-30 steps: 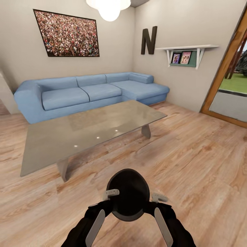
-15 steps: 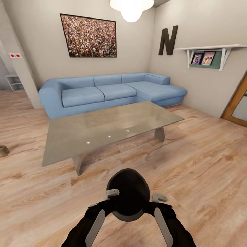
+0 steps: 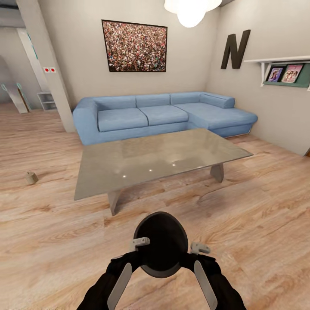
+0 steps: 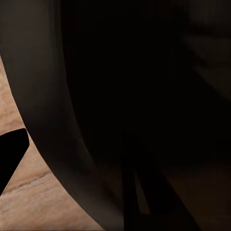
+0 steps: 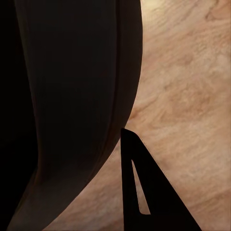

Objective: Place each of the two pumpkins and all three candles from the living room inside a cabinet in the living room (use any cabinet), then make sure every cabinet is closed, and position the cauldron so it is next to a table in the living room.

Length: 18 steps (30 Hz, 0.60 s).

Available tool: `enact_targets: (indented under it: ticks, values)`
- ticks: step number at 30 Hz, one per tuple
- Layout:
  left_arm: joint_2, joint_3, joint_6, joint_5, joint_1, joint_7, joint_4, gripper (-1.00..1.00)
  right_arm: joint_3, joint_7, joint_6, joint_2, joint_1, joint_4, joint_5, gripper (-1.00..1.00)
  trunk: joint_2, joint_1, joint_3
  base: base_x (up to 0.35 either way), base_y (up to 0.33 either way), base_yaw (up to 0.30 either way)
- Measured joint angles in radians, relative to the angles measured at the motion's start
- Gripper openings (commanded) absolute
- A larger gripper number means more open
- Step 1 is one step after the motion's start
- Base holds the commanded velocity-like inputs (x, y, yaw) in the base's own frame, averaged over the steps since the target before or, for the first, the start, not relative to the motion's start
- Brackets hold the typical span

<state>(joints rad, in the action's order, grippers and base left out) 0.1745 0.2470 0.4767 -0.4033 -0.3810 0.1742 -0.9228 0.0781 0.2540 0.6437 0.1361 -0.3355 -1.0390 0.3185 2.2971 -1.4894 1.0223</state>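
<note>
The dark cauldron (image 3: 160, 245) sits at the lower centre of the head view, clamped between the two arms, its mouth a black hollow whose contents cannot be made out. The left gripper (image 3: 138, 243) and right gripper (image 3: 199, 248) each press on a side of its rim, grasping the pot. Beyond it, mid-frame, stands the glossy grey coffee table, its top bare, on the wooden floor (image 3: 258, 206). A small tan candle (image 3: 30, 177) stands on the floor at middle left, well apart from the coffee table. A blue sofa (image 3: 142, 116) lines the far wall.
</note>
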Motion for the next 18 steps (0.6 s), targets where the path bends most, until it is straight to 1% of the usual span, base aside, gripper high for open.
enact_targets:
  ticks: [3, 10, 14, 18]
  values:
    - [0.0, -0.001, 0.0, 0.0, 0.0, 0.0, 0.0, -1.0, 0.0, 0.0, 0.0, 0.002, 0.0, 0.0, -0.004, -1.0, 0.0, 0.0, 0.0, 0.0, 0.0, 0.01]
    - [0.0, 0.001, -0.001, 0.0, 0.0, 0.0, 0.0, -1.0, 0.001, 0.0, -0.001, -0.002, 0.0, 0.0, 0.004, -1.0, 0.0, 0.0, 0.0, 0.0, 0.0, 0.01]
    - [0.0, 0.0, -0.001, -0.001, 0.0, 0.0, 0.001, -1.0, 0.0, 0.0, 0.0, -0.001, 0.0, 0.0, 0.001, -1.0, 0.0, 0.0, 0.0, 0.034, 0.0, 0.203]
    - [0.0, 0.0, 0.0, 0.0, 0.0, 0.0, 0.0, -1.0, 0.0, 0.0, 0.0, 0.0, 0.0, 0.0, 0.0, -1.0, 0.0, 0.0, 0.0, 0.157, 0.0, 0.276]
